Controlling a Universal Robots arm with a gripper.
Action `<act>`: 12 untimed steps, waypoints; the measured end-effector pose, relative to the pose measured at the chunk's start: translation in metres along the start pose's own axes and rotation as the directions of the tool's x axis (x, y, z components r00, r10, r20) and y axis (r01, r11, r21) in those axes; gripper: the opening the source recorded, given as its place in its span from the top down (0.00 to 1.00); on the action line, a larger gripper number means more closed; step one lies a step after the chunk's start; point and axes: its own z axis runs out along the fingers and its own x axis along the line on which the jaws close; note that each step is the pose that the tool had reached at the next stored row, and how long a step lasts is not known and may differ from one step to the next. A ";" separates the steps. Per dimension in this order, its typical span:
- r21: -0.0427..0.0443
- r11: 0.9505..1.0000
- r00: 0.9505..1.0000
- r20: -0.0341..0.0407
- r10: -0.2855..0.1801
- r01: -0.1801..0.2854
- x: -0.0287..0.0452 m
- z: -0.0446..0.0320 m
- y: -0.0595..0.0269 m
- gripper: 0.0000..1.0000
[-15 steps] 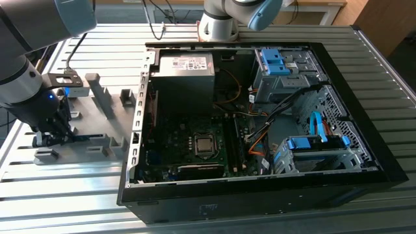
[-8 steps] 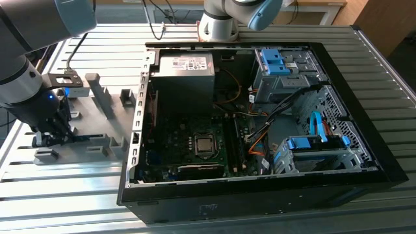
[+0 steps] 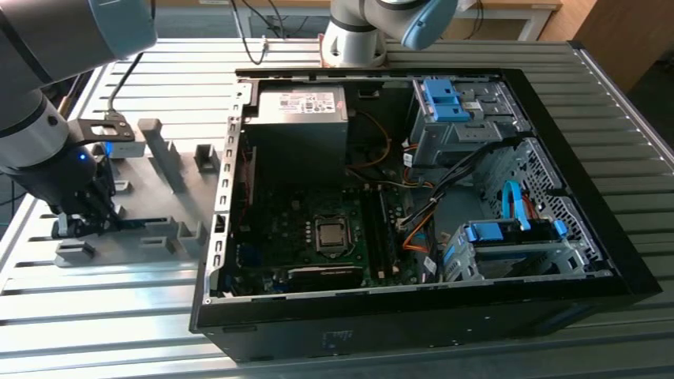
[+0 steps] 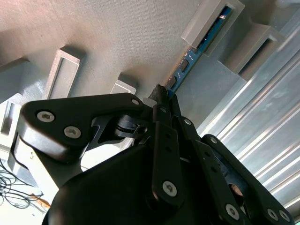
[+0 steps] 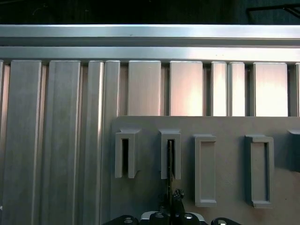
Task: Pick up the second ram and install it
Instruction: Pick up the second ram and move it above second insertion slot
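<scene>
The second ram (image 4: 187,63) is a thin blue-teal board standing on edge in a grey holder block (image 4: 199,29). In the first wrist view, the second ram (image 5: 169,161) shows edge-on in the second slot of the holder row. My gripper (image 4: 165,95) is shut on the stick's free end, with the two black fingertips pressed against its sides. In the exterior view my gripper (image 3: 93,215) sits low over the grey holder plate (image 3: 169,162) at the exterior view's left, beside the dark stick (image 3: 145,223).
An open computer case (image 3: 589,260) lies to the exterior view's right of the holder plate, with its motherboard (image 3: 316,237), grey power supply (image 3: 300,106) and blue drive brackets (image 3: 443,99). Other grey holder blocks (image 5: 258,171) stand in a row on the ribbed metal table (image 3: 106,316).
</scene>
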 end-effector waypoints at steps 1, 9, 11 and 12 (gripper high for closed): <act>0.000 1.000 1.000 0.000 0.000 0.000 0.0000 0.0000 0.0000 0.86; 0.000 1.000 1.000 0.000 0.000 0.000 0.0000 -0.0062 0.0000 0.86; 0.000 1.000 1.000 0.000 0.000 0.000 -0.0001 -0.0078 0.0000 0.86; 0.000 1.000 1.000 0.000 0.000 0.000 -0.0001 -0.0087 0.0000 0.86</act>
